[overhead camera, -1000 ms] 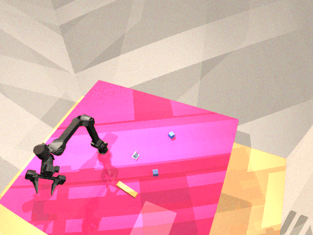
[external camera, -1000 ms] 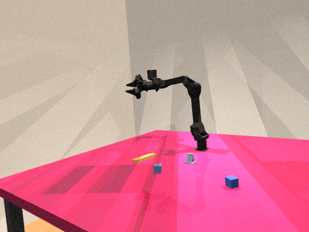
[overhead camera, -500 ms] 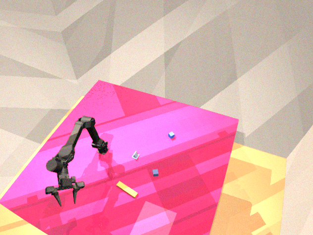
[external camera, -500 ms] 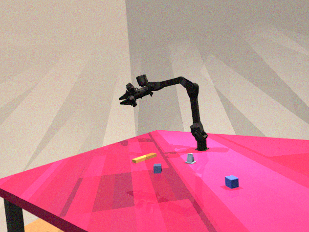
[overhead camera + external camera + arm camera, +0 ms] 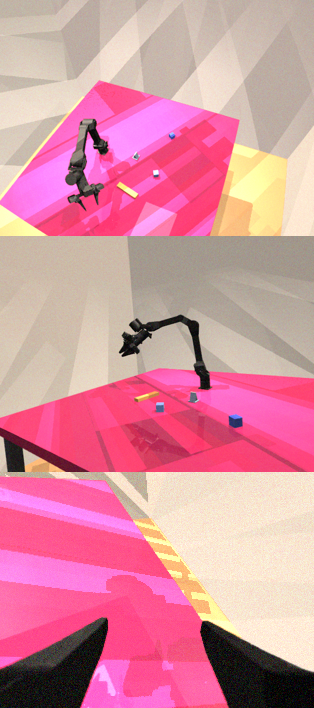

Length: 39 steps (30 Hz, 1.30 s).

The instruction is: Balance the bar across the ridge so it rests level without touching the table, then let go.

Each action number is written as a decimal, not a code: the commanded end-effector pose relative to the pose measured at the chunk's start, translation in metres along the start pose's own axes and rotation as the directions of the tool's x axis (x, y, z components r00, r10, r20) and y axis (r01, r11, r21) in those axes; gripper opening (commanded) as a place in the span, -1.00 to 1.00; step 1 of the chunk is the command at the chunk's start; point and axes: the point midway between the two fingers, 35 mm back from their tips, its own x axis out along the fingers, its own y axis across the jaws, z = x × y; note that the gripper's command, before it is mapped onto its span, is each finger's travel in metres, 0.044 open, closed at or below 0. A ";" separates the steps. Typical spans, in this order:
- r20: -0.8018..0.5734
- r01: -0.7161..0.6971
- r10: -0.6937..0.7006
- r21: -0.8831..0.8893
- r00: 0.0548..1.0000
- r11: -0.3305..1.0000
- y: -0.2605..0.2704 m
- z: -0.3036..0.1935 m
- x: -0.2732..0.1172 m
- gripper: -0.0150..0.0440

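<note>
A yellow bar [image 5: 127, 189] [image 5: 146, 396] lies flat on the pink table. The small grey ridge [image 5: 136, 156] [image 5: 193, 397], a narrow wedge on a flat base, stands on the table between the bar and the arm's base in the exterior view, with nothing on it. My gripper [image 5: 92, 207] [image 5: 120, 354] [image 5: 155, 624] is open and empty, high above the table and to the left of the bar in the top and exterior views. Its fingers point down at a slant. The wrist view shows neither the bar nor the ridge.
A light blue cube [image 5: 155, 173] [image 5: 160, 407] stands near the bar and the ridge. A dark blue cube [image 5: 172, 135] [image 5: 235, 420] stands farther off, on the ridge's other side. The table's edge [image 5: 165, 568] crosses the wrist view.
</note>
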 end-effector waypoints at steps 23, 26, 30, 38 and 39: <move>-0.546 -0.312 0.265 0.006 0.795 0.950 0.176 -0.073 0.019 0.58; -0.603 -0.339 0.269 -0.003 0.751 0.941 0.192 -0.081 0.014 0.58; -0.676 -0.373 0.264 -0.019 0.689 0.927 0.212 -0.093 0.005 0.58; -0.765 -0.418 0.236 -0.047 0.599 0.907 0.235 -0.108 -0.010 0.58; -0.765 -0.418 0.236 -0.047 0.599 0.907 0.235 -0.108 -0.010 0.58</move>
